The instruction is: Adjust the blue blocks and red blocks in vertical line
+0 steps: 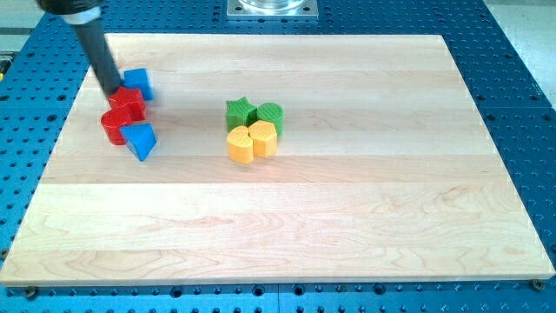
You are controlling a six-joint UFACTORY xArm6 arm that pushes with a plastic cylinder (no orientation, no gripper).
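Four blocks cluster at the view's upper left of the wooden board (347, 226). A blue cube-like block (140, 83) is topmost. Below it is a red star-shaped block (129, 103), then a red cylinder (114, 126) slightly to the left, and a blue triangular block (141, 139) lowest, a little to the right. They touch in a rough, slightly zigzag column. My tip (114, 89) is at the left side of the blue cube, just above the red star, touching or nearly touching both.
A green star block (241, 113), a green cylinder (270, 114), a yellow hexagonal block (240, 144) and a yellow heart-like block (263, 138) sit packed together near the board's middle. A blue perforated table (521, 96) surrounds the board.
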